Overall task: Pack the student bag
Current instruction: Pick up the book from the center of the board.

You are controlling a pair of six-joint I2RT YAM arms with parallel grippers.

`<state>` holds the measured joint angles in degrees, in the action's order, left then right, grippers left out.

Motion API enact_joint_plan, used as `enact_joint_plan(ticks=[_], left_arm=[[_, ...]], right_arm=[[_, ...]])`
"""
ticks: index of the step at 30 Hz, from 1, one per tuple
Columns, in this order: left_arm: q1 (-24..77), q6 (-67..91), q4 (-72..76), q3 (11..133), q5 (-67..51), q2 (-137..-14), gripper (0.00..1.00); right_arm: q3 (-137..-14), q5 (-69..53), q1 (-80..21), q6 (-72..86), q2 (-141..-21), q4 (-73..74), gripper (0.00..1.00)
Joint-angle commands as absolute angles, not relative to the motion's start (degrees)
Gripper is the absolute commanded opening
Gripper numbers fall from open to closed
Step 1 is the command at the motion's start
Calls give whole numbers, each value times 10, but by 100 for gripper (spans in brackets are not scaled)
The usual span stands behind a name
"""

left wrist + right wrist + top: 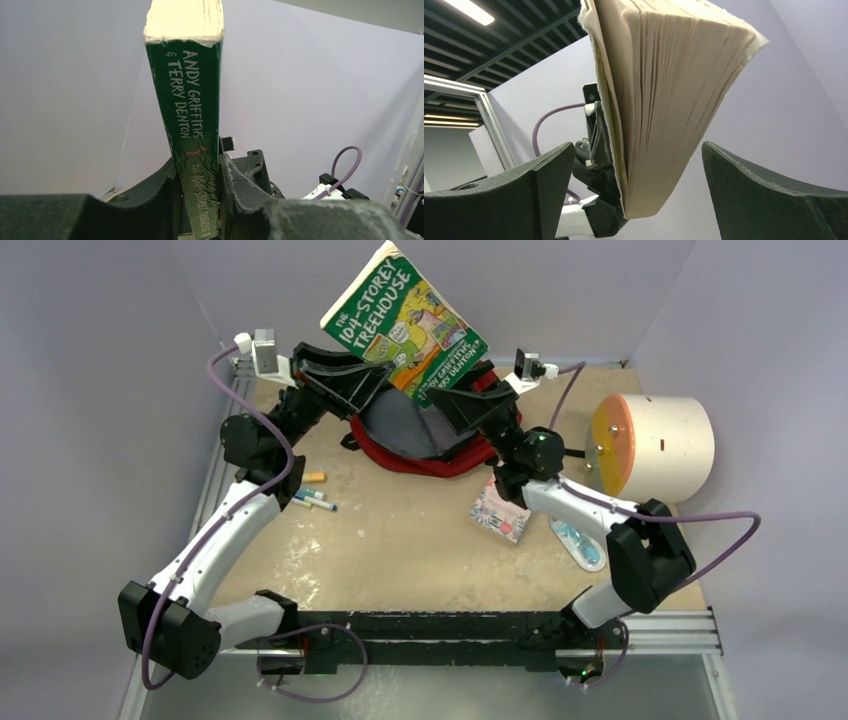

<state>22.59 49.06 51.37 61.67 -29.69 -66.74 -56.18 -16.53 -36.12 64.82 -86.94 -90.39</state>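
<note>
1. Student bag is seen lying at the far middle of the table. Its mouth is spread so that the grey lining is shown inside the dark-red rim.
2. A green book, titled "The 104-Storey Treehouse", is held tilted in the air over the far side of the bag.
3. The left gripper is clamped on the lower end of the book's spine, with one finger pressed against each cover.
4. The right gripper is spread wide. The book's page edge is seen hanging between its two fingers, apart from both.
5. A cream cylinder with an orange face is laid on its side, well to the right of the bag.
6. Marker pens are scattered on the table left of the bag, beside the left arm.
7. A small patterned packet is laid in front of the bag, just beside the right arm, and a pale blue item, too blurred to be identified, is seen near it.
</note>
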Motion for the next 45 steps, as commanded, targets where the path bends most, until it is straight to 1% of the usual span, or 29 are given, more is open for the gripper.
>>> enact_joint_plan(ticks=[1, 6, 8, 15, 18, 21, 26, 28, 37, 40, 45], left_arm=[[227, 501, 574, 658, -291, -644, 0], [227, 502, 572, 659, -296, -644, 0], [227, 503, 572, 656, -296, -643, 0], [227, 504, 566, 643, -292, -639, 0], [227, 502, 561, 635, -287, -633, 0], [227, 498, 554, 630, -284, -628, 0], [227, 496, 542, 629, -283, -623, 0], [227, 495, 538, 626, -284, -621, 0], [227, 500, 521, 607, -287, -611, 0], [227, 499, 510, 601, -286, -606, 0], [227, 494, 496, 590, -277, -597, 0]], right_arm=[[-588, -159, -365, 684, -877, -961, 98], [-600, -185, -366, 729, -907, -1011, 98], [-613, -200, -367, 746, -918, -1031, 96], [-630, -216, -367, 776, -930, -1098, 81], [-624, -210, -367, 775, -921, -1119, 76], [-613, -194, -367, 770, -907, -1139, 68], [-593, -175, -366, 751, -888, -1134, 68], [-586, -163, -366, 750, -884, -1142, 65], [-593, -160, -366, 746, -874, -1155, 43], [-596, -162, -365, 743, -869, -1159, 39], [-586, -163, -365, 730, -854, -1160, 28]])
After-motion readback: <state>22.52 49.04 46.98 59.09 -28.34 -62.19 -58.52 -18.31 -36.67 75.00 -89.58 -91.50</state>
